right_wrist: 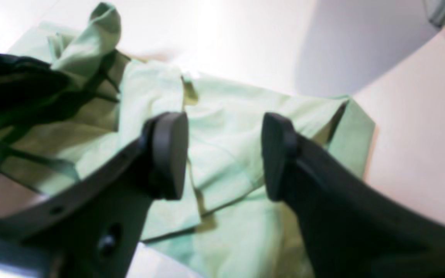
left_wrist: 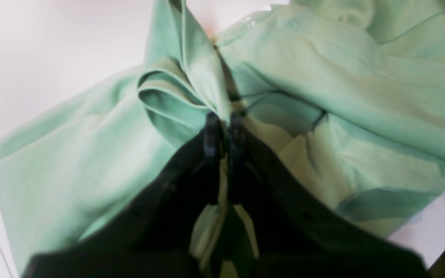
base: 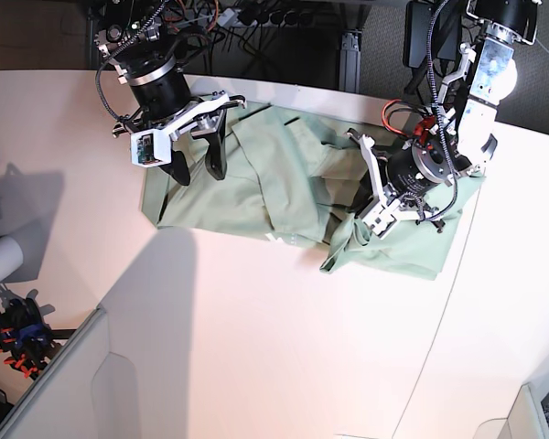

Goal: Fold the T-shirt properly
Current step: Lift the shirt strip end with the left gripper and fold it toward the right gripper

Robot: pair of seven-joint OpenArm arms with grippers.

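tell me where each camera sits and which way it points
left wrist: on the left arm, looking down along the left hand, shut on a bunched fold of the shirt over the table.
right wrist: on the right arm, looking past the open right hand onto the flat shirt.
base: high above, looking down on the whole table, both arms and both hands, the left one at picture right.
shared: both wrist views show the same shirt; the right wrist view also catches the left hand lifting its fold.
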